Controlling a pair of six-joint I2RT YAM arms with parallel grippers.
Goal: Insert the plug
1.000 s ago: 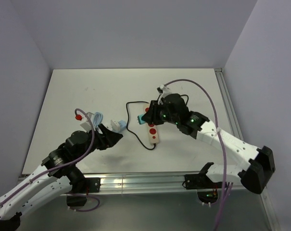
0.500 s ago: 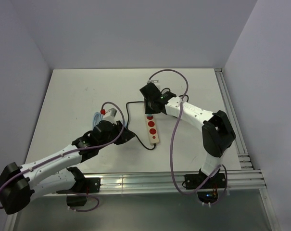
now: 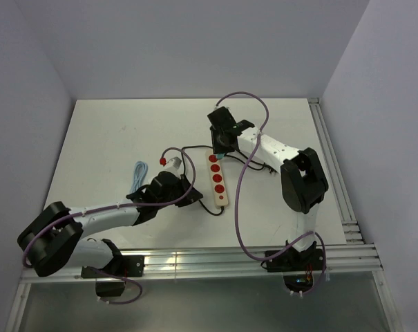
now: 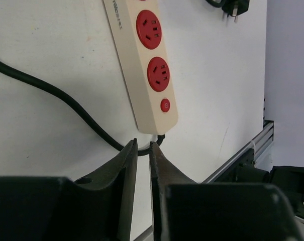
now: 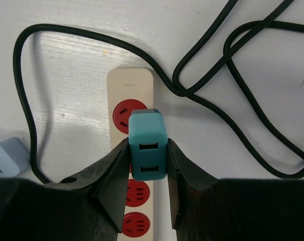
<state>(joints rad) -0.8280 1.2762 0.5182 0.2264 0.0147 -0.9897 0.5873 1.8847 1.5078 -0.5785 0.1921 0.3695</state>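
Note:
A cream power strip [image 3: 219,181] with red sockets lies mid-table, with its black cord [image 3: 195,148] looping off behind it. My right gripper [image 5: 148,150] is shut on a teal USB plug [image 5: 148,145] and holds it over the strip's [image 5: 130,95] far end, just above the first red socket. In the top view the right gripper [image 3: 221,146] hangs over that far end. My left gripper [image 4: 141,145] is slightly open and empty. It sits low at the strip's near end [image 4: 146,65], next to where the cord [image 4: 66,100] leaves it. It also shows in the top view [image 3: 190,194].
A light blue and white object [image 3: 139,171] lies left of the strip and shows in the right wrist view [image 5: 3,158]. The cord's black plug [image 4: 234,6] lies to the right. Loose cord loops [image 5: 232,65] lie right of the strip. An aluminium rail [image 3: 222,259] runs along the near edge.
My right gripper has carried the teal plug from over the strip's middle to its far end. My left arm has stretched right to the strip's near end.

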